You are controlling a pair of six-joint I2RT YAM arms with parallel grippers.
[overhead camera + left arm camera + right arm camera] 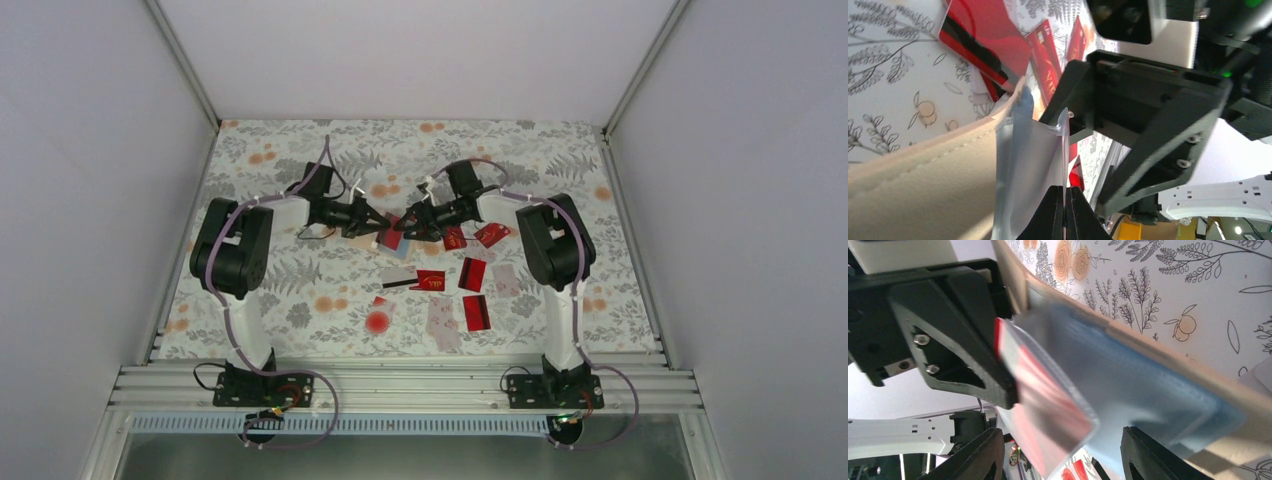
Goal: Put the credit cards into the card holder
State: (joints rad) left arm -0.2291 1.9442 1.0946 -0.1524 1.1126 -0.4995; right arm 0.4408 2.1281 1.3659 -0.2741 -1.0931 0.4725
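White links and bulky black joints make up the left arm (232, 250) and the right arm (555, 245). Pale lilac cables (327, 160) run down to black base plates (262, 385) near the bottom edge. The left gripper (1065, 210) is matt black; silver screws (921, 339) stud its angular housing.

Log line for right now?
left claw: shut on holder | right claw: open | red card: in holder sleeve | other cards: on table

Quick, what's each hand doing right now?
Left hand: closed, pinching the card holder.
Right hand: open, not gripping the red card.
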